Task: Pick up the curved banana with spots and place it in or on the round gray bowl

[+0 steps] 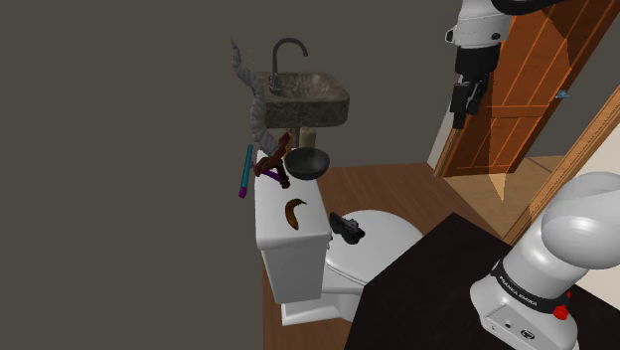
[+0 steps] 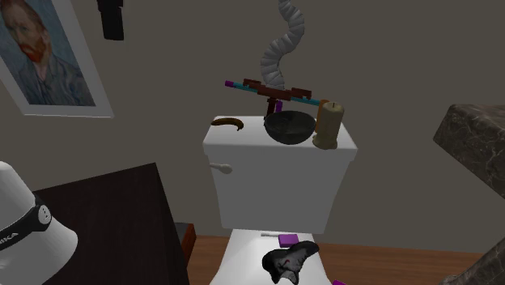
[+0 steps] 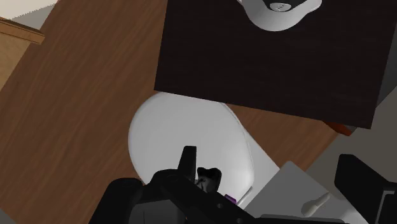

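The spotted brown banana (image 1: pixel 295 212) (image 2: pixel 229 122) lies on the white toilet tank lid (image 1: pixel 278 227) (image 2: pixel 243 139), near its end away from the sink. The dark round bowl (image 1: pixel 308 161) (image 2: pixel 288 127) stands on the same lid toward the sink end, about a hand's width from the banana. My black gripper (image 1: pixel 463 117) (image 2: pixel 112 20) hangs high in front of the wooden door, far from both. In the wrist view the gripper (image 3: pixel 270 158) is open, its fingers (image 3: pixel 189 159) wide apart with nothing between them, above the toilet seat lid (image 3: pixel 184 133).
A tan candle (image 2: pixel 328 124) and a brown, teal and purple toy (image 1: pixel 270 165) (image 2: pixel 275 91) crowd the bowl. A grey spiral piece (image 2: pixel 283 48) rises behind. A black object (image 1: pixel 346 229) (image 2: pixel 287 263) lies on the seat lid. Stone sink (image 1: pixel 303 94), door (image 1: pixel 537 89), dark stand top (image 2: pixel 105 219).
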### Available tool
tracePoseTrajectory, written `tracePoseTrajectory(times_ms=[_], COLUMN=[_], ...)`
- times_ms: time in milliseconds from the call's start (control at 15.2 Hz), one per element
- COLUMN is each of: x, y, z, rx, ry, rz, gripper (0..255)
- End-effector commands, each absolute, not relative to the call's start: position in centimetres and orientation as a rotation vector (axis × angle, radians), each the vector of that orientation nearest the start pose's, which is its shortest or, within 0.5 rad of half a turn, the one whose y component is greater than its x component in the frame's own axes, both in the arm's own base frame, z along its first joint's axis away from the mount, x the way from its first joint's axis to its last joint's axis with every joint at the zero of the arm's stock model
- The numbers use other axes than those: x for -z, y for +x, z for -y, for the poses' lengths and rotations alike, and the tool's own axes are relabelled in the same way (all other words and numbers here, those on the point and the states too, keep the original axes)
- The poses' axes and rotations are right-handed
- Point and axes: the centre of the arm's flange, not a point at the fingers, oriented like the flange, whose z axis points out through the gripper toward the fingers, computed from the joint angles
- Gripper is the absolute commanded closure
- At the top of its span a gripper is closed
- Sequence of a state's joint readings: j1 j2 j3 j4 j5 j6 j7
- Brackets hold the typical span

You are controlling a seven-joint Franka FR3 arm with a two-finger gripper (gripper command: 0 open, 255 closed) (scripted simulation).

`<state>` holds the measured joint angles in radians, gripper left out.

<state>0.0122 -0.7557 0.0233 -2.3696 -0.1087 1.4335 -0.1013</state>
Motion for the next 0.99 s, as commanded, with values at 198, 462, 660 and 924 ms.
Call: tracePoseTrajectory(times_ms=[198, 462, 660, 924], x=[-54.3, -51.2, -49.0, -45.9], y=[30.8, 32.4, 33.8, 35.8], z=[-3.0, -7.0, -9.9, -13.7], rx=[-0.284, -0.261, -0.244, -0.220], ry=[-3.250, -3.263, -3.270, -3.278], rz=[0.137, 0.052, -0.013, -0.099], gripper=[0, 0, 0, 0])
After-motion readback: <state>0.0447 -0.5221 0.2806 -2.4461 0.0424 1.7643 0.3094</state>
